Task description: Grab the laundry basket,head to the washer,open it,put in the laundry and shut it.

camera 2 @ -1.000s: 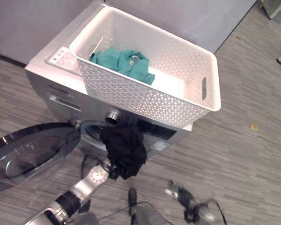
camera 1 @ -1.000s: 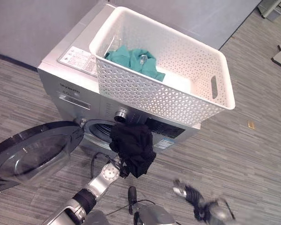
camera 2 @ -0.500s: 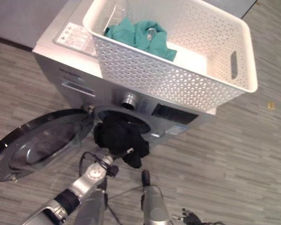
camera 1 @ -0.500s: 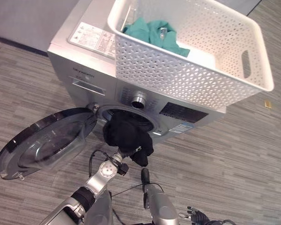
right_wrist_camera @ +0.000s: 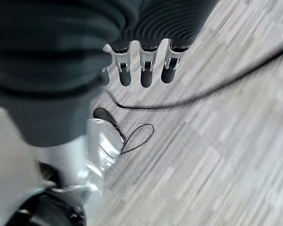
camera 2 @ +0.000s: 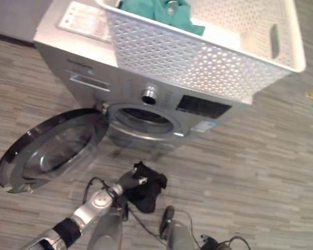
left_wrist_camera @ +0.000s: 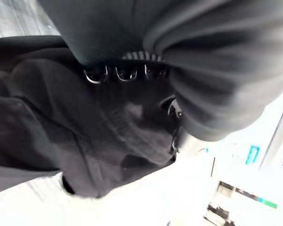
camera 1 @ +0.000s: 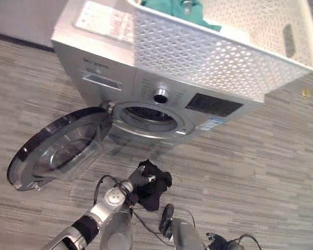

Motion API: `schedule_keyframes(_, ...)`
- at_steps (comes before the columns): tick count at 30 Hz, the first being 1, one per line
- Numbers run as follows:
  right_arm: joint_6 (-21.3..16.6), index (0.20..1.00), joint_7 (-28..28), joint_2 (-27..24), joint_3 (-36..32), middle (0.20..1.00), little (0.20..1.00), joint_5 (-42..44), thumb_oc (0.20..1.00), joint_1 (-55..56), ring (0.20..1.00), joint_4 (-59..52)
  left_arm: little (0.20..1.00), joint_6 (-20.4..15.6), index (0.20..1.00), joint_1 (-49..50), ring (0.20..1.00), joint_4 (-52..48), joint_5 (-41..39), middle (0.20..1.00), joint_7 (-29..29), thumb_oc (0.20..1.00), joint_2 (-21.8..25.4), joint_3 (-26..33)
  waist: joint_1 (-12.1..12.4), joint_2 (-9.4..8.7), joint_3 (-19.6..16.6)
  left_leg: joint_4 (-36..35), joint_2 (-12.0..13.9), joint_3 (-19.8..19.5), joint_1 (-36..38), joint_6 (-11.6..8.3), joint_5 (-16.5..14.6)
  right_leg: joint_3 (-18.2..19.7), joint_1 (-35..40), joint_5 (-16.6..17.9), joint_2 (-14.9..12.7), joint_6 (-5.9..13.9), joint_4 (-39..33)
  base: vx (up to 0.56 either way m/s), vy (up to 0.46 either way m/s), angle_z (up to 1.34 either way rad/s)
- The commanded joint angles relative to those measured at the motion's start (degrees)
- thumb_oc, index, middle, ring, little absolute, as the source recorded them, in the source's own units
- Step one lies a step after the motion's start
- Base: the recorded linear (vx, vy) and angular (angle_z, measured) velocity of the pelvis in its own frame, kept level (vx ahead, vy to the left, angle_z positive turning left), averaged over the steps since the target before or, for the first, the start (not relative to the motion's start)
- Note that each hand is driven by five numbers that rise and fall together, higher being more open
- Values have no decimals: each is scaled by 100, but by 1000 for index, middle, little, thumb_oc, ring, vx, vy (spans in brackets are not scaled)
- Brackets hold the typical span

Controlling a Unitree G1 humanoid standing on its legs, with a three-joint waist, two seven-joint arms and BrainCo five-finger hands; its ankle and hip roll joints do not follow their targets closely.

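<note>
A silver front-loading washer (camera 1: 109,67) stands with its round door (camera 1: 62,148) swung open to the left, so the drum opening (camera 1: 148,115) is bare. On top of it sits the white perforated laundry basket (camera 1: 214,52) holding a teal garment (camera 1: 182,10). My left hand (camera 1: 131,186) is low in front of the washer, below the opening, shut on a bunched black garment (camera 1: 155,188). The left wrist view shows its fingers (left_wrist_camera: 125,73) curled into the black cloth (left_wrist_camera: 61,122). My right hand (camera 1: 219,242) hangs low on the right, its fingers (right_wrist_camera: 146,70) straight over the floor and holding nothing.
The open door juts out over the floor on the left of the washer. A grey wall (camera 1: 15,15) runs behind the washer. A small yellow scrap (camera 1: 304,92) lies on the wood-pattern floor at the right.
The camera has tipped down and moved closer to the washer. My left hand with the black garment has dropped from the drum opening to well below it.
</note>
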Motion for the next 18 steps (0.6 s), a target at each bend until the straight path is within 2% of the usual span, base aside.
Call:
schedule_keyframes(1,-124,1000,-63,-160,86,1000,1000,255,1000,-110,1000,-367,200,-414,200,-399,200,-466,-111,200,188,200,-265,-25,-93,43,-119,-126,143,-458,-236,-58,-335,115,-151,129,-9,-87,221,-58,-70,-40)
schedule_keyframes(5,-155,1000,-108,-225,175,1000,1000,299,1000,-119,1000,-537,200,-472,200,-670,200,-189,-87,200,401,200,-484,30,-234,34,-93,-304,223,-555,-323,-212,-88,69,-395,-38,128,-158,340,-53,-93,-1)
schedule_keyframes(9,-172,1000,-128,-261,227,1000,1000,308,1000,-165,1000,-590,200,-522,200,-872,200,17,-75,200,563,200,-597,95,-283,10,-55,-368,256,-565,-341,-266,5,68,-493,-94,162,-185,407,-17,-26,4)
schedule_keyframes(12,-203,1000,-137,-368,357,1000,1000,355,1000,-146,1000,-942,200,-637,200,-1325,200,661,-223,200,1064,200,-831,419,-399,-99,124,-354,338,-593,-383,-293,62,143,-806,-139,176,-241,726,-18,-17,-2)
schedule_keyframes(14,-198,1000,-136,-376,356,1000,1000,357,1000,-151,1000,-948,200,-644,200,-1337,200,675,-223,200,1065,200,-840,422,-403,-96,127,-351,337,-593,-388,-293,61,145,-814,-145,174,-242,736,-18,-22,0)
schedule_keyframes(16,-223,1000,-151,-435,543,1000,1000,373,1000,-189,1000,-1238,200,-702,200,-1890,200,1214,-351,200,1454,200,-937,760,-485,-240,269,-225,396,-627,-580,-318,96,153,-1060,-167,194,-267,937,-59,-75,-1)
schedule_keyframes(18,-266,1000,-174,-515,652,1000,1000,381,1000,-239,1000,-1532,200,-765,200,-2298,200,1453,-311,200,1748,200,-769,1020,-530,-321,342,-152,453,-647,-742,-335,104,145,-1264,-160,214,-271,1058,-41,-59,-3)
